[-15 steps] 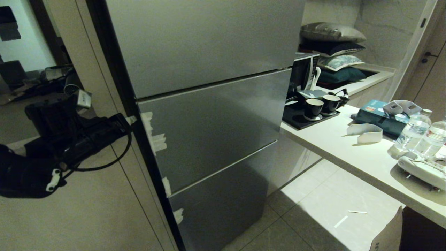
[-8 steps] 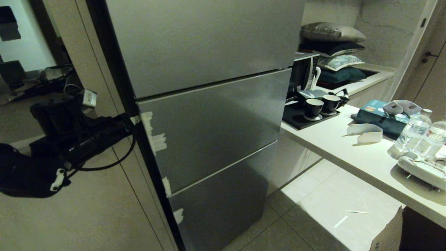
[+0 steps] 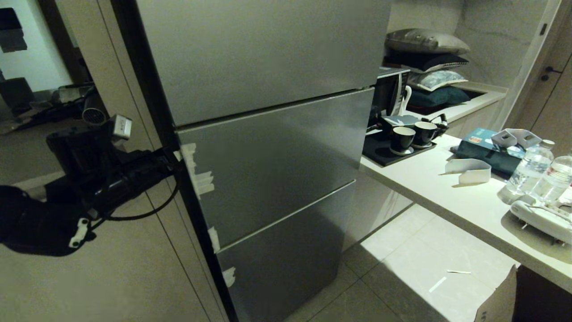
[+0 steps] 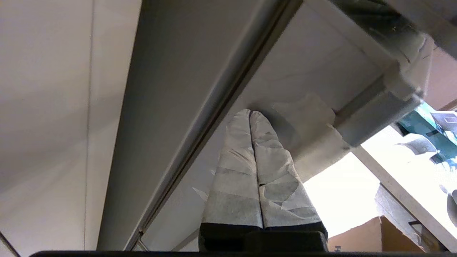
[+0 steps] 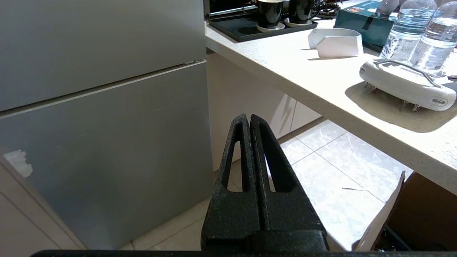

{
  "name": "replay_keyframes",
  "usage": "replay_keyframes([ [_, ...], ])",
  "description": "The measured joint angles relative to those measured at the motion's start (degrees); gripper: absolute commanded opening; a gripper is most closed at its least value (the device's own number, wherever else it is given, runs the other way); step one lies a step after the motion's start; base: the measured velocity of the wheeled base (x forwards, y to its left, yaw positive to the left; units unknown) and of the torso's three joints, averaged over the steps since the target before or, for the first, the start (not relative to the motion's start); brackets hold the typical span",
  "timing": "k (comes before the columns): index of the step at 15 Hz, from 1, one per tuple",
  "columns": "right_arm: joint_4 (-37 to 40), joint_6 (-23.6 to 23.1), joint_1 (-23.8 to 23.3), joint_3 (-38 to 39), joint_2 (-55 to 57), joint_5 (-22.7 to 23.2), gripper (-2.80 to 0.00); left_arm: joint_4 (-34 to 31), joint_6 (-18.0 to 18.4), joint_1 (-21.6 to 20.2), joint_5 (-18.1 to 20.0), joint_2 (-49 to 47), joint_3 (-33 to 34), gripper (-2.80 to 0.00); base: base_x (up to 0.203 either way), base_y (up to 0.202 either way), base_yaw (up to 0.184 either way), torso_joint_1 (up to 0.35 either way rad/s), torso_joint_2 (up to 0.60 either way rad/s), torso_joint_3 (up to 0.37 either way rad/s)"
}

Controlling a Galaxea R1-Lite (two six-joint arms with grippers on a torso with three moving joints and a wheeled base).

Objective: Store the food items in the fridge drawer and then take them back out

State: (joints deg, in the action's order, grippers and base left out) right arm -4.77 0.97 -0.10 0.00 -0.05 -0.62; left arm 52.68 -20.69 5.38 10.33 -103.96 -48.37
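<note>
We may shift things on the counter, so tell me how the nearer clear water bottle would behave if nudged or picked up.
The nearer water bottle looks tall and narrow with a small base, so a high nudge would probably tip it. It appears nearly full, so likely fairly heavy for its size. Its clear ribbed plastic looks thin, so it may flex and slip under a tight grip.

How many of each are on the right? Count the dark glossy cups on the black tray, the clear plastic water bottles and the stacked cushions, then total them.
Dark glossy cups on the black tray: 2
Clear plastic water bottles: 2
Stacked cushions: 4
Total: 8
</note>
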Motion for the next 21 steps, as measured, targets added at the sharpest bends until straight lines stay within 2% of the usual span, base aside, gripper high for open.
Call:
replay_keyframes([
  [9, 0.0, 0.0, 0.0, 0.0, 0.0, 0.0, -2.80, 0.0, 0.1, 1.5, 0.0, 0.9, 1.2, -2.80, 0.000, 0.000, 0.000, 0.000, 0.00, 0.000],
  [14, 0.0, 0.0, 0.0, 0.0, 0.0, 0.0, -2.80, -0.3, 0.5, 4.7, -0.5, 1.0, 1.5, -2.80, 0.000, 0.000, 0.000, 0.000, 0.00, 0.000],
  [18, 0.0, 0.0, 0.0, 0.0, 0.0, 0.0, -2.80, -0.3, 0.5, 7.0, -3.2, 1.0, 1.6, -2.80, 0.000, 0.000, 0.000, 0.000, 0.00, 0.000],
  [21, 0.0, 0.0, 0.0, 0.0, 0.0, 0.0, -2.80, -0.1, 0.5, 8.0, -3.6, 1.3, 2.2, -2.80, 0.000, 0.000, 0.000, 0.000, 0.00, 0.000],
])
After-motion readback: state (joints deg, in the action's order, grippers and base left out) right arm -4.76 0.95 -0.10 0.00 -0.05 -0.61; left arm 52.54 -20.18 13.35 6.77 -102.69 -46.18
